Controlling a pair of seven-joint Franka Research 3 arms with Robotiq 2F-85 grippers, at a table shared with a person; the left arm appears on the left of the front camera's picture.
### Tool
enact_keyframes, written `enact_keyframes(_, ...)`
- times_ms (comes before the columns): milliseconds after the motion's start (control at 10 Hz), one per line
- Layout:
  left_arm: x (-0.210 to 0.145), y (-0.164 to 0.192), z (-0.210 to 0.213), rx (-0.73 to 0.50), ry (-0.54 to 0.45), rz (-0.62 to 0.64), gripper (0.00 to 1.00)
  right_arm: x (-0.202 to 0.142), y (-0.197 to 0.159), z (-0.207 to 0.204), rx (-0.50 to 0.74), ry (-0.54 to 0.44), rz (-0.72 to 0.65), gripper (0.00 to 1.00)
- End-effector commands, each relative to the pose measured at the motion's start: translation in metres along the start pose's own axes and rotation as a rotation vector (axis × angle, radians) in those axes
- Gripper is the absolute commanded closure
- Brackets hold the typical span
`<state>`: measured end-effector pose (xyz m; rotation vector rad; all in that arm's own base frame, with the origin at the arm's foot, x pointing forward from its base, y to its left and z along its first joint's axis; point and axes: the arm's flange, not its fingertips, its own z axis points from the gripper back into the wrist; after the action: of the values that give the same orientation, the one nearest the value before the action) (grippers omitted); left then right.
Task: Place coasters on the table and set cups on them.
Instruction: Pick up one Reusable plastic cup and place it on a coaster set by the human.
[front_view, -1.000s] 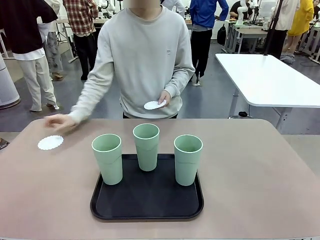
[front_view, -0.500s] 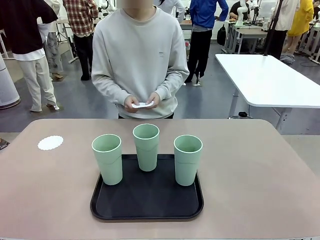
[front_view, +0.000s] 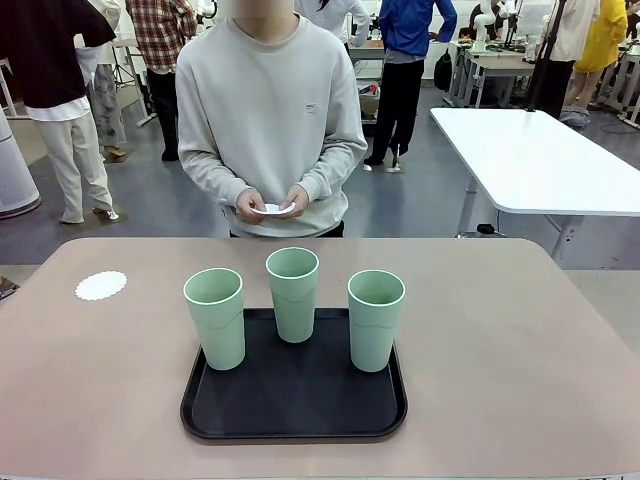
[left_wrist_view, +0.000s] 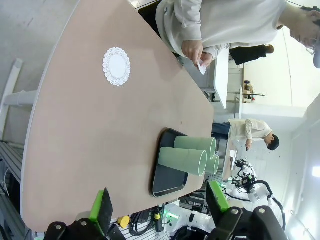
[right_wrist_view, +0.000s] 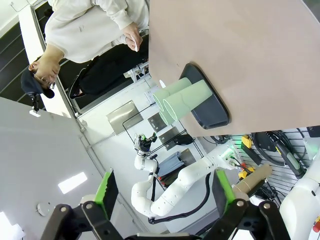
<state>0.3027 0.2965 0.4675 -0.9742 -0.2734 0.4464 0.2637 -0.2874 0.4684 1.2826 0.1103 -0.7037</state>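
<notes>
Green-padded left pincer (left_wrist_view: 159, 191): fingers spread wide, nothing between them, poised above the near edge of the worktop (left_wrist_view: 90, 150).
Right pincer (right_wrist_view: 164, 177): likewise spread and empty, well apart from every item.

Black tray (front_view: 293, 405): rectangular, near the middle of the worktop. It carries all three cups.
Left cup (front_view: 214, 318), middle cup (front_view: 292, 294), right cup (front_view: 376, 320): pale mint tumblers, upright, apart from one another. None is on a coaster.

Laid coaster (front_view: 101, 286): one white doily, flat on the worktop's far left, well apart from the tray, nothing on it.
White paper (front_view: 272, 209): pinched between the person's hands (front_view: 250, 206) at the far side, off the worktop. Probably the other coasters, but the count cannot be told.

Progress, as judged: one coaster of three placed, no cup set. Two coasters and all three cups are left to place.

View notes: the front view separates the three cups and shows their open mouths. The left wrist view overlaps the cups but gives the laid coaster's scalloped lace edge plainly. The right wrist view offers the tray's side wall and the cups in profile.
</notes>
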Motion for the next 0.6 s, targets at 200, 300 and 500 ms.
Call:
enact_keyframes(200, -0.0014, -0.0003, -0.0005, -0.004, 0.002, 0.007, 0.0, 0.0002, 0.0013, 0.0007, 0.002, -0.012, 0.005, 0.0)
enact_keyframes(300, -0.0014, -0.0003, -0.0005, -0.004, 0.002, 0.007, 0.0, 0.0002, 0.0013, 0.0007, 0.002, -0.012, 0.005, 0.0)
enact_keyframes(500, -0.0014, -0.0003, -0.0005, -0.004, 0.002, 0.007, 0.0, 0.0002, 0.0013, 0.0007, 0.002, -0.012, 0.005, 0.0)
